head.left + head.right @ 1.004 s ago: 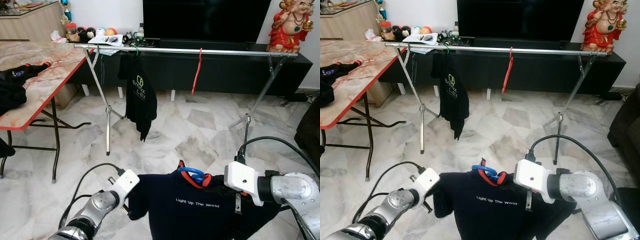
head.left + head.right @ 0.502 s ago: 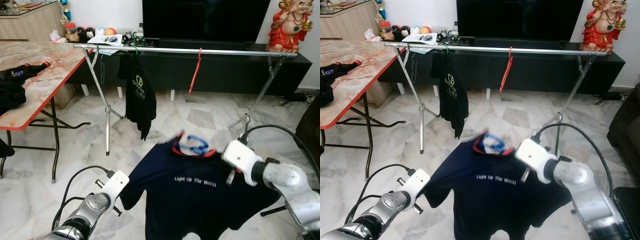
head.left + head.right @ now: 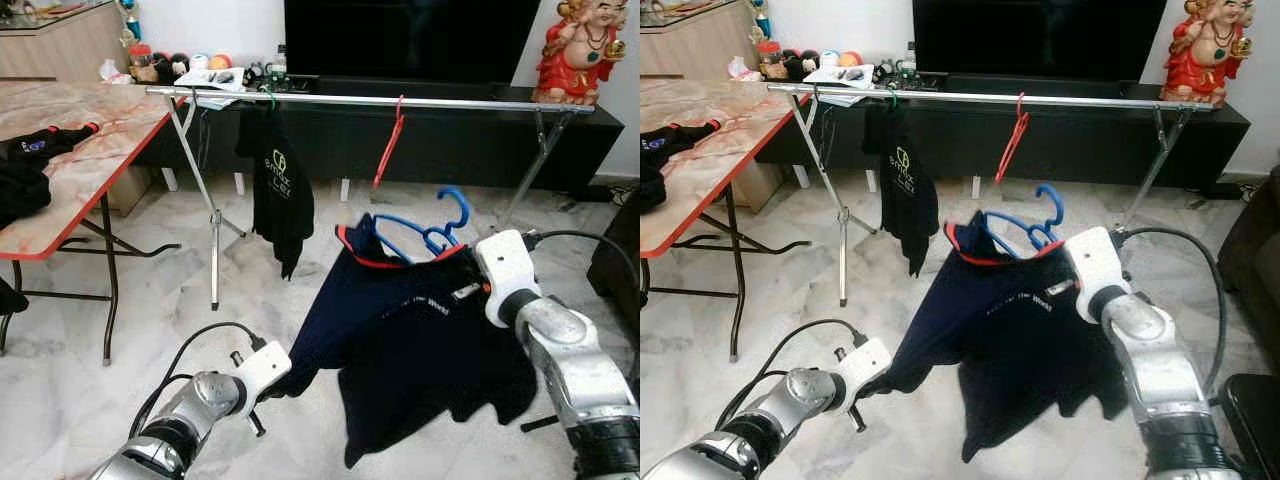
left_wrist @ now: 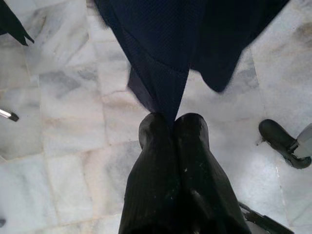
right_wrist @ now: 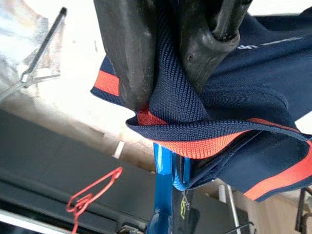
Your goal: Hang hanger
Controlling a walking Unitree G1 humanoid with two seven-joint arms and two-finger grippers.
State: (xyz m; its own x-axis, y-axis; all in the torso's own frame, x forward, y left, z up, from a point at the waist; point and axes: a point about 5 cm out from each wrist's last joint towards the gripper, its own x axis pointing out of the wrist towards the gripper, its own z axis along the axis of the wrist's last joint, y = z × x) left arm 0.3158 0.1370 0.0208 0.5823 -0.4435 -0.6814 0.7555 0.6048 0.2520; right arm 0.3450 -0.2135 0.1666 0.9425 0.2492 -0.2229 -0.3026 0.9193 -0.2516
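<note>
Now that our right gripper (image 3: 478, 285) has lifted the navy shirt (image 3: 420, 350) and blue hanger (image 3: 425, 232) toward the rail (image 3: 370, 100), both sets of fingers stay closed on the shirt's fabric, the left gripper (image 4: 171, 124) pinching its sleeve.

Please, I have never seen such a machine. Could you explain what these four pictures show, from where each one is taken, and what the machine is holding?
This is a robot with two silver arms, each ending in black jaws. The two wide pictures come from its head camera, looking down and forward. The two close pictures come from cameras on its wrists. The right gripper is shut on the collar of a navy shirt, which sits on a blue hanger. The left gripper pinches the shirt's sleeve. Ahead stands a metal rail with a black shirt and a red hanger on it. To the left is a table bearing dark clothes.
</note>
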